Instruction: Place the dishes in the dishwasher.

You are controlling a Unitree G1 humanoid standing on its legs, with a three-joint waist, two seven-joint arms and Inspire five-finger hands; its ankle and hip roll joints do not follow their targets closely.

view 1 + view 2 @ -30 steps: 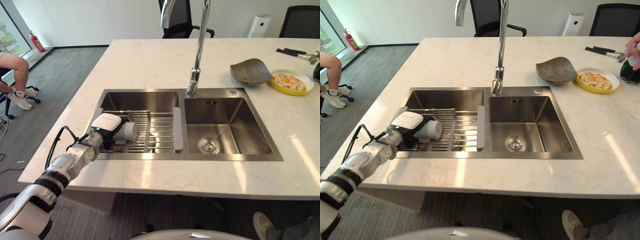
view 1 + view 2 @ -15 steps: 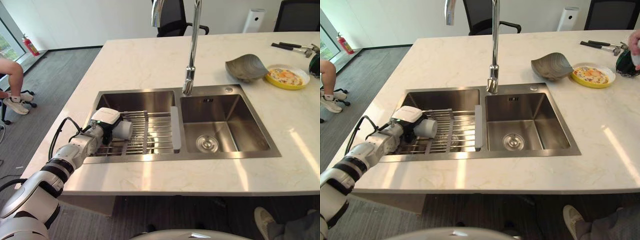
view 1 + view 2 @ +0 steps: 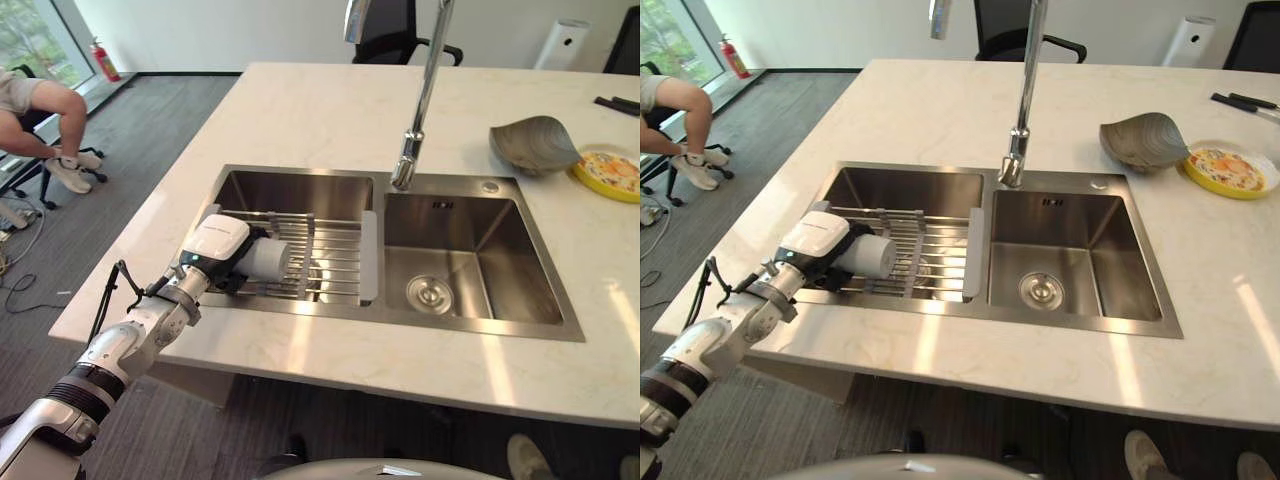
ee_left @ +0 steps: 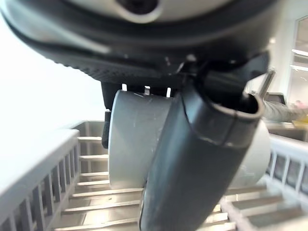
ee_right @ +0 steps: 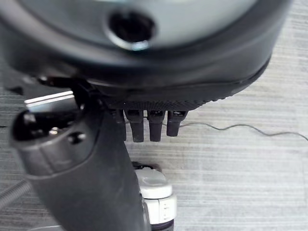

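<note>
The left hand [image 3: 222, 250] grasps a grey cup [image 3: 266, 260] over the rack [image 3: 325, 262] that lies across the left basin of the sink [image 3: 300, 190]. In the left wrist view the thumb [image 4: 202, 163] crosses the front of the cup [image 4: 137, 139] and the fingers come down behind it, so the hand is closed round it. The cup lies on its side: its long axis is about level and runs along the sink's front edge, one round end pointing toward the divider between the basins and the other end inside the hand. I cannot tell which end is the mouth. The cup is near the front left corner of the sink, just above the rack bars; whether it touches them I cannot tell. The right hand [image 5: 86, 163] hangs over grey floor, its fingers straight and relaxed, holding nothing. The faucet [image 3: 420, 100] stands behind the divider. On the counter [image 3: 300, 110], toward its far right corner, a grey bowl [image 3: 533, 145] sits just beside a yellow plate [image 3: 610, 173]. A person [image 3: 45, 120] sits on a chair at the far left, well apart from the counter.
</note>
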